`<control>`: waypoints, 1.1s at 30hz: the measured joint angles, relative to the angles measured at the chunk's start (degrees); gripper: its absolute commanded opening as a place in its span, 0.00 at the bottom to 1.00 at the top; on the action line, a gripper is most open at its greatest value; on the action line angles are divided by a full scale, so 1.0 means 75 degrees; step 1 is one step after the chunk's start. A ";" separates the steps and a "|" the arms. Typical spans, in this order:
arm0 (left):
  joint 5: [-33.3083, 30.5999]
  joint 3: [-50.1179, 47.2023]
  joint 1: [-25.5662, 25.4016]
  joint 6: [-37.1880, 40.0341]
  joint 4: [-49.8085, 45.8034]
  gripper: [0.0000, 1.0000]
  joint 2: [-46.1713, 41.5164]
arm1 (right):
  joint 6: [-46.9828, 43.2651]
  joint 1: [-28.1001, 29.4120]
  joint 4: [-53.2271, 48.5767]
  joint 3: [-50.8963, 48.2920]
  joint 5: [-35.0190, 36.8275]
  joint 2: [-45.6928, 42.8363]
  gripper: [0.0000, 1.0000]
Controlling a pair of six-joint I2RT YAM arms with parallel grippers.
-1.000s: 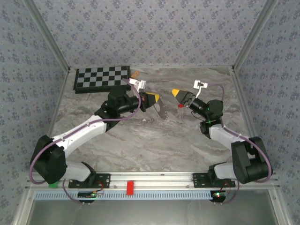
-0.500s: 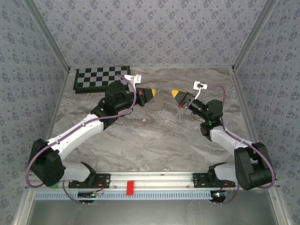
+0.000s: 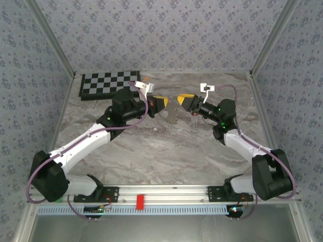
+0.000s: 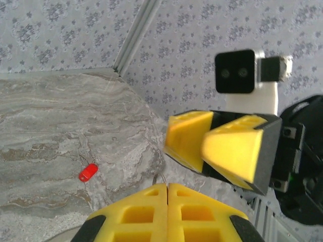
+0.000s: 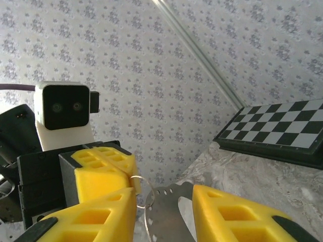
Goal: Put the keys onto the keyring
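Holding the keyring (image 3: 173, 114) up in the air is the step being done now. It is pinched tight by the left gripper (image 3: 164, 104), whose yellow fingers are pressed together. A small silver loop can be seen poking out above them in the left wrist view. The rest of the keyring hangs down below the fingers.

The right gripper (image 3: 180, 99) is placed close by, facing the left one. Its fingers are spread apart, one on each side of the hanging keyring, and nothing is gripped by them.

The key (image 4: 88, 172), with its little red head, is lying on the table (image 4: 40, 116), below the two grippers and apart from both. So the key is not yet picked up, and it is not yet put on the ring. The task looks only just begun.

For the next move, it is guessed that either the ring must be steadied by the right gripper, or the key must be fetched from the table. The key is tiny, so a careful, well-aimed pinch will be needed. The ring must be kept from swinging while that is done.
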 measured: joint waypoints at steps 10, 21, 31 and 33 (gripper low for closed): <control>0.0420 -0.0082 0.0000 0.0510 0.0000 0.00 -0.0163 | -0.0318 0.0440 0.0026 0.0315 -0.0769 0.0431 0.29; 0.0484 -0.0085 0.0000 0.0507 0.0003 0.00 -0.0198 | -0.0315 0.0527 0.0245 0.0315 -0.0930 0.0481 0.20; 0.0606 -0.0085 0.0000 0.0507 0.0006 0.00 -0.0198 | -0.0318 0.0580 0.0289 0.0315 -0.0976 0.0481 0.12; 0.0618 -0.0085 0.0000 0.0507 0.0006 0.00 -0.0198 | -0.0318 0.0580 0.0300 0.0315 -0.0973 0.0481 0.12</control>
